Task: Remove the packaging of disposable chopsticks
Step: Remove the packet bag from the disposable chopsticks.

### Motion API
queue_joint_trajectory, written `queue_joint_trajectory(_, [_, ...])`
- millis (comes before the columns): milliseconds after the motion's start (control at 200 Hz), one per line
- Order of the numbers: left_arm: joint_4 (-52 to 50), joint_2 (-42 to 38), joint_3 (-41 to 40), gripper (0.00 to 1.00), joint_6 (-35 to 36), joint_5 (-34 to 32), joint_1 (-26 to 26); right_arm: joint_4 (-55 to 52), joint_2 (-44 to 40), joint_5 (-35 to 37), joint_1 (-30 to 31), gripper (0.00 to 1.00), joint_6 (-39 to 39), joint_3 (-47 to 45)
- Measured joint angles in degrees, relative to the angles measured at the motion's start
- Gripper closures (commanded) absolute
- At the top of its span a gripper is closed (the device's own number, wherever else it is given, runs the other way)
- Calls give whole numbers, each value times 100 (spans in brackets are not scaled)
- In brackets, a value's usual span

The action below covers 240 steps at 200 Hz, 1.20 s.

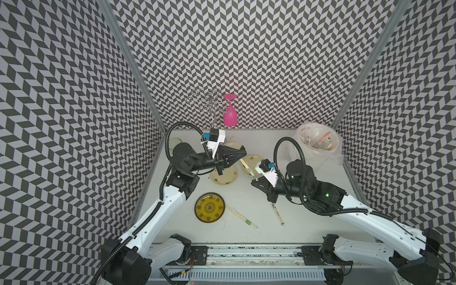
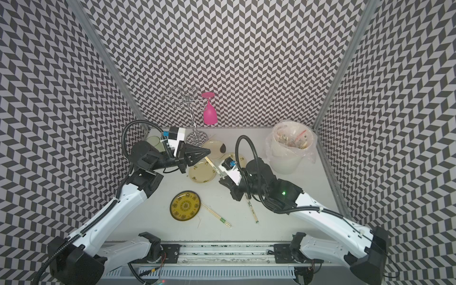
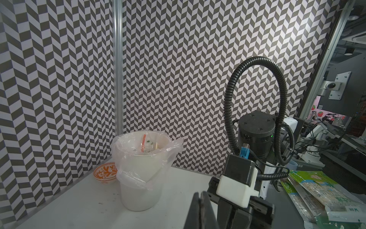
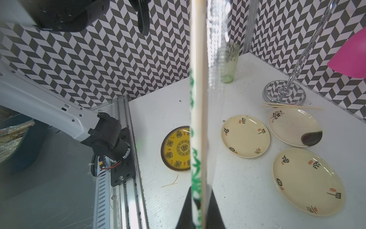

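My right gripper (image 1: pixel 255 182) is shut on a wrapped pair of disposable chopsticks (image 4: pixel 198 99). The pale sticks sit in clear packaging (image 4: pixel 193 168) with green print and point away from the jaws. In both top views this pair (image 1: pixel 248 169) runs up to my left gripper (image 1: pixel 244 155), which is shut with its tip at the pair's far end. The left wrist view shows the left gripper (image 3: pixel 200 195) pressed together, and I cannot tell whether film is pinched. Two more wrapped pairs lie on the table, one green-banded (image 1: pixel 243 218) and one with black-and-white print (image 1: pixel 278 214).
A yellow plate (image 1: pixel 209 207) lies near the front. Three cream plates (image 1: pixel 223 176) (image 1: pixel 251 164) (image 4: pixel 293 126) sit mid-table. A bagged white bin (image 1: pixel 318 145) stands at the back right, with an orange bowl (image 3: pixel 106 171) behind it. A wire rack with a pink glass (image 1: pixel 230 116) stands at the back, and bare chopsticks (image 4: pixel 291 106) lie at its base.
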Motion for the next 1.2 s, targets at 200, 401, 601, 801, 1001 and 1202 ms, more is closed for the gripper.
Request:
queue_joint_trajectory(200, [-444, -212, 2, 100, 748, -879, -299, -282, 48, -55, 2, 100, 348, 262])
queue_joint_trajectory(401, [-741, -564, 96, 100, 1650, -2999, -938, -271, 413, -1043, 4, 100, 2006, 988])
queue_joint_trajectory(601, [-782, -527, 205, 100, 1980, -4240, -1198, -363, 916, -1209, -13, 100, 3091, 1683])
queue_joint_trajectory(801, [-796, -501, 254, 100, 2103, -4911, -1344, -337, 1189, -1276, -85, 100, 3436, 1956])
queue_joint_trajectory(1001, [-813, -404, 275, 100, 2048, -5106, -1353, -302, 1239, -1276, -199, 100, 3512, 1956])
queue_joint_trajectory(1202, [-916, -345, 302, 100, 1851, -4830, -1443, 245, 1311, -1104, -476, 100, 3587, 1974])
